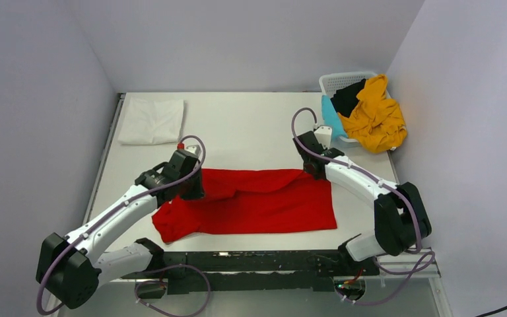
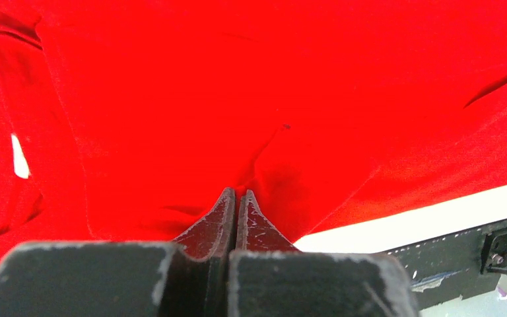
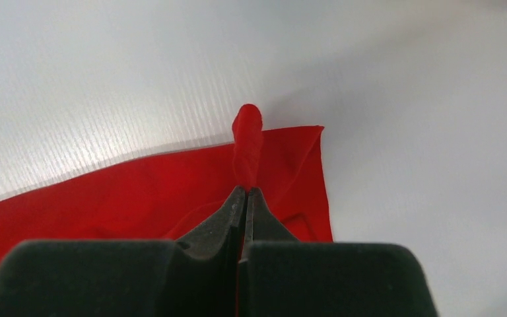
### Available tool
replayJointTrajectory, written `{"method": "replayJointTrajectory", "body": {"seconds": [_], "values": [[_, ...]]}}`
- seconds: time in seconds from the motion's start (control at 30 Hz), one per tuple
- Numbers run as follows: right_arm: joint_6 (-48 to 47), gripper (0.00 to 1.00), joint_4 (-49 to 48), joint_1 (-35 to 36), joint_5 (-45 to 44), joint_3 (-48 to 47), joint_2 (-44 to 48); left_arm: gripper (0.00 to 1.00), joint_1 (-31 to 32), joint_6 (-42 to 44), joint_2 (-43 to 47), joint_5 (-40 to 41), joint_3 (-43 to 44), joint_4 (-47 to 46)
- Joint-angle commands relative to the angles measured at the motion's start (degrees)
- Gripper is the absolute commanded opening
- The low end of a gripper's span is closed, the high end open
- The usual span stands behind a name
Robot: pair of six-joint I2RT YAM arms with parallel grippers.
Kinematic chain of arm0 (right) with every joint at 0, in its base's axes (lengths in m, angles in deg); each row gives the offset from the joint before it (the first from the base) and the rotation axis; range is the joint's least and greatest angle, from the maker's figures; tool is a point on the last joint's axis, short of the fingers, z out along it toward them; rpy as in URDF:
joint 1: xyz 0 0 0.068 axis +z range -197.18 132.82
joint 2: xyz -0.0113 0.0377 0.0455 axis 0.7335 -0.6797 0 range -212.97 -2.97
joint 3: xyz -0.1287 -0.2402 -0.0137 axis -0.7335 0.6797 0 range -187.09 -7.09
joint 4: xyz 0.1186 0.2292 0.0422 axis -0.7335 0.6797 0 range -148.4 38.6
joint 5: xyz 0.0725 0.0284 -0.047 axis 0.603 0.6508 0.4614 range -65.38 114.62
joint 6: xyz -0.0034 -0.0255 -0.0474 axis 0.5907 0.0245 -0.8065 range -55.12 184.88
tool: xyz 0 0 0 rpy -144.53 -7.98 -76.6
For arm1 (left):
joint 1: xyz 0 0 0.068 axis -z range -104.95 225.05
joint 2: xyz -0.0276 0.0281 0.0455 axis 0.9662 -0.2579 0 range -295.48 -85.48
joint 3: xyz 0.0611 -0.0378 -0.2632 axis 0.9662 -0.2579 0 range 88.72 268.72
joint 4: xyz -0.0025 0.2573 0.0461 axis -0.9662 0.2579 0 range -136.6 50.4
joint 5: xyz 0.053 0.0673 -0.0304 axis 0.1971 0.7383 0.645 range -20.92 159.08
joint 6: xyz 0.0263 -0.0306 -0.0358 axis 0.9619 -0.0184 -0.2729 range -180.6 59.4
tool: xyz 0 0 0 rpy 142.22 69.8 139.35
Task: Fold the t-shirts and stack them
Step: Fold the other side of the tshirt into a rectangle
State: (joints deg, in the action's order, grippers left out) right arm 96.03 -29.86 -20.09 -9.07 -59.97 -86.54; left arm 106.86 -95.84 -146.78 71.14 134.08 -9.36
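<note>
A bright red t-shirt (image 1: 257,201) lies spread across the near half of the table, folded lengthwise. My left gripper (image 1: 195,188) is shut on its upper left part; the left wrist view shows the jaws pinched on red cloth (image 2: 237,119). My right gripper (image 1: 311,170) is shut on the shirt's far right corner; in the right wrist view a pinched roll of red cloth (image 3: 247,142) sticks out past the fingertips. A folded white t-shirt (image 1: 152,121) lies at the far left. Mustard-yellow (image 1: 375,119), teal (image 1: 332,117) and black (image 1: 348,97) shirts sit heaped in the basket.
The white plastic lattice basket (image 1: 338,80) stands at the far right corner by the wall. A black rail (image 1: 257,264) runs along the table's near edge between the arm bases. Walls close in on both sides and the back.
</note>
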Motion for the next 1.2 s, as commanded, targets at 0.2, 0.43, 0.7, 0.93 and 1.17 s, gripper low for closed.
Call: {"method": "replayJointTrajectory", "body": {"seconds": [0.2,0.43,0.7,0.93,1.17], "values": [[0.6,0.0,2.5,0.9,-3.1,2.3,3.5,0.0,1.3,-2.4,2.2,-4.6,-6.6,0.8],[6.9,0.22,9.2,1.8,-4.5,6.6,4.5,0.2,1.4,-1.5,0.2,-8.7,-9.6,0.6],[24.1,0.99,29.3,2.2,-5.9,8.0,16.7,0.99,1.8,0.6,10.3,-9.2,-4.7,8.6],[3.7,1.0,-5.5,2.0,15.3,14.6,27.4,1.0,1.2,-1.3,5.7,-0.7,-2.2,-4.8],[1.7,1.0,-19.9,1.9,29.3,14.5,14.8,1.0,-2.6,-1.8,-11.4,-6.2,0.2,-9.1]]}}
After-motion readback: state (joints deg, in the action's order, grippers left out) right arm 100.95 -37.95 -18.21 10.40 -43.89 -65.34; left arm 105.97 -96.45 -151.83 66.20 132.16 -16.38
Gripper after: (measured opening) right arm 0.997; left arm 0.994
